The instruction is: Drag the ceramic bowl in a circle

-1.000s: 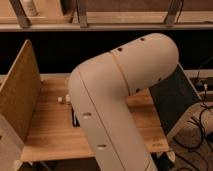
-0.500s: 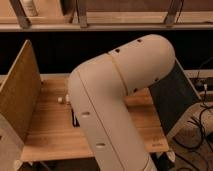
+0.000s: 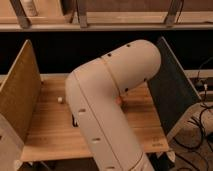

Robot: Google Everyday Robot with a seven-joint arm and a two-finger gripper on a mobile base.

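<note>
My big white arm (image 3: pixel 107 100) fills the middle of the camera view and covers most of the wooden table (image 3: pixel 50 135). A small red-orange sliver (image 3: pixel 119 101) shows just beside the arm's right edge; it looks like part of the ceramic bowl, and the rest of the bowl is hidden. The gripper is hidden behind the arm, somewhere over the table's middle. The clear cup is out of view.
A pegboard panel (image 3: pixel 20 92) stands along the table's left side and a dark panel (image 3: pixel 170 90) along its right. A small white object (image 3: pixel 60 99) lies on the table left of the arm. A shelf (image 3: pixel 100 22) runs across the back. Cables (image 3: pixel 200 125) hang at the right.
</note>
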